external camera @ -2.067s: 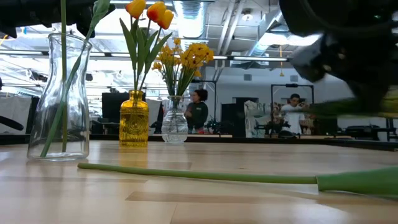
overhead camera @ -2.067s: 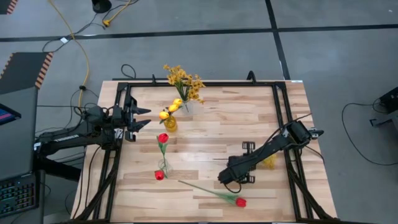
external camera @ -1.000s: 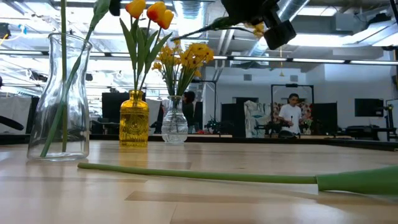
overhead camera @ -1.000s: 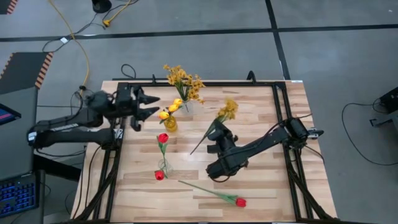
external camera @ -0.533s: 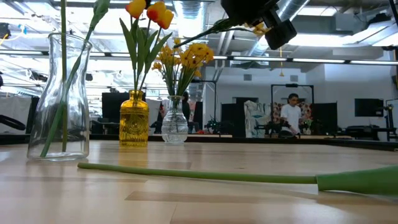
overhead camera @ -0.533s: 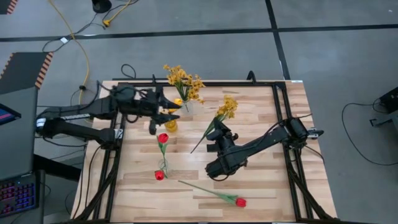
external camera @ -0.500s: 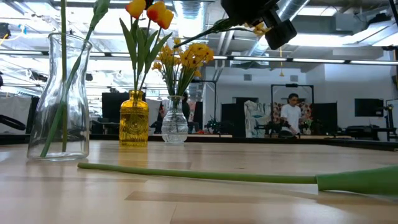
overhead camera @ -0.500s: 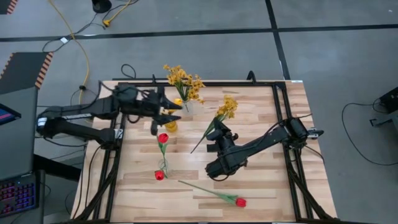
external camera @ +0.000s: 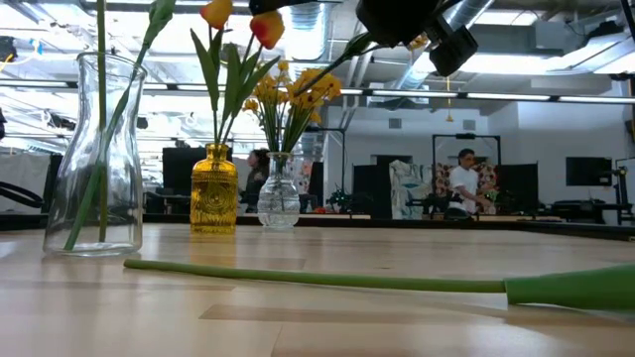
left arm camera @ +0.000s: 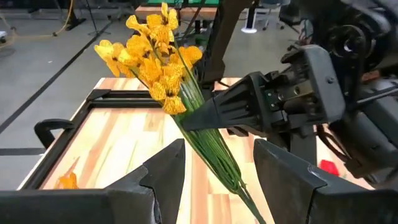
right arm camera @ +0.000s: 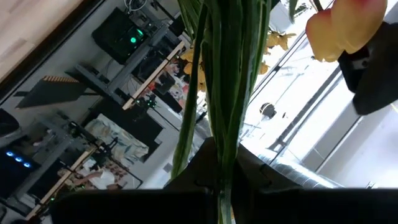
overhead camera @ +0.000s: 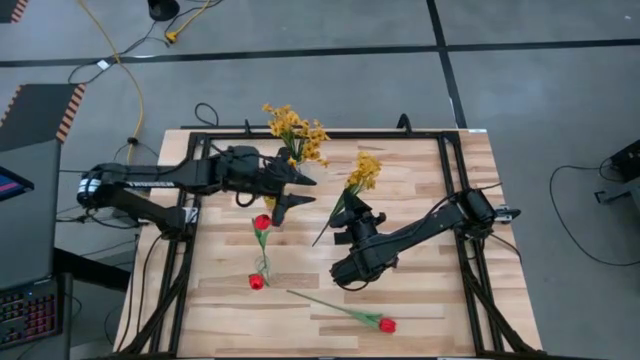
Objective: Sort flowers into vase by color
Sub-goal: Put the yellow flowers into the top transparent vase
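Because the left gripper (overhead camera: 296, 195) reaches with its fingers spread and empty toward the mustard spray (overhead camera: 364, 172), which the right gripper (overhead camera: 345, 217) pinches by the stems above mid-table, a mistimed handover could drop it or knock the yellow vase (external camera: 214, 189) underneath, spilling its tulips (external camera: 243, 20).

A yellow cable (overhead camera: 128, 75) trails across the grey floor (overhead camera: 330, 25) beyond the table (overhead camera: 410, 190).
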`<state>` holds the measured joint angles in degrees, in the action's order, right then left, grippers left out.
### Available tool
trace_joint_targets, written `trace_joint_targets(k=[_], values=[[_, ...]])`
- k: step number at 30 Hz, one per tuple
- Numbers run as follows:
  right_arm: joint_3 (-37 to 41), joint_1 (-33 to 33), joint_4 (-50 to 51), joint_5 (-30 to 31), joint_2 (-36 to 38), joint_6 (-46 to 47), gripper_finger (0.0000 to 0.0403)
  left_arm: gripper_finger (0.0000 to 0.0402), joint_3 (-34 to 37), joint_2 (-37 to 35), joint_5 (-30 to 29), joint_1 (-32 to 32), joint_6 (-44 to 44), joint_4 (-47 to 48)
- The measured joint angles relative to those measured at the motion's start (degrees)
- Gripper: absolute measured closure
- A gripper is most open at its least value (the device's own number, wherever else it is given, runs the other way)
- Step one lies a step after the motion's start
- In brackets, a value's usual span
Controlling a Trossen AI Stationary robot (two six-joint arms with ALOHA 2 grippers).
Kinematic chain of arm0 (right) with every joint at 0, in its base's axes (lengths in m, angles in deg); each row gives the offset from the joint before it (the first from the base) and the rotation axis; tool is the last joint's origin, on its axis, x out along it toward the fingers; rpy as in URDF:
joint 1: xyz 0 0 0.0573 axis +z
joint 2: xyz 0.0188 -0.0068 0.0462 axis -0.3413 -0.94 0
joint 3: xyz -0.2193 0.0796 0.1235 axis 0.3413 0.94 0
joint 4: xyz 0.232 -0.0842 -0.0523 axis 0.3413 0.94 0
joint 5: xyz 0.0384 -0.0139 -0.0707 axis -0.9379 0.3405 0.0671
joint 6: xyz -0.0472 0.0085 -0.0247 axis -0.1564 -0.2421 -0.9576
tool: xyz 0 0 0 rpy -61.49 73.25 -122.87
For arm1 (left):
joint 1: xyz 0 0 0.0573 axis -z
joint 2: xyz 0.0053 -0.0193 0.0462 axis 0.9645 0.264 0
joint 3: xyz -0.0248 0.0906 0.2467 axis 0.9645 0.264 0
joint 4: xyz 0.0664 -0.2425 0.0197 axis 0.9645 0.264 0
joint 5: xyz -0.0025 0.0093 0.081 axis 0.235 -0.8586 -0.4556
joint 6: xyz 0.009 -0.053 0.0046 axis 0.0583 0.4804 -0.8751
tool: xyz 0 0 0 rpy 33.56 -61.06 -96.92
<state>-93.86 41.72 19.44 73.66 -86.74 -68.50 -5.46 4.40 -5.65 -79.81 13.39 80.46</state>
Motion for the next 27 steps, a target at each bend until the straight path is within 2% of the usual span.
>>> trace_joint_targets(k=[8,14,22,27], values=[[-1.32,-1.4,0.05,0.0,0.0,-3.52,0.0359,0.0223,-2.8,4.41,-1.56,0.61,-0.96,1.4],[-7.48,-2.07,-0.15,0.01,0.0,-3.96,0.0359,0.0223,-4.46,7.12,-1.79,0.61,-0.96,2.68],[-14.34,-2.04,-1.09,-0.07,0.04,-4.62,0.0359,0.0223,-4.76,7.05,-1.88,0.62,-0.34,2.25],[-15.37,-2.07,-5.92,-0.04,0.04,-12.76,0.0359,0.0223,-4.78,6.98,-0.99,0.61,0.32,2.55]])
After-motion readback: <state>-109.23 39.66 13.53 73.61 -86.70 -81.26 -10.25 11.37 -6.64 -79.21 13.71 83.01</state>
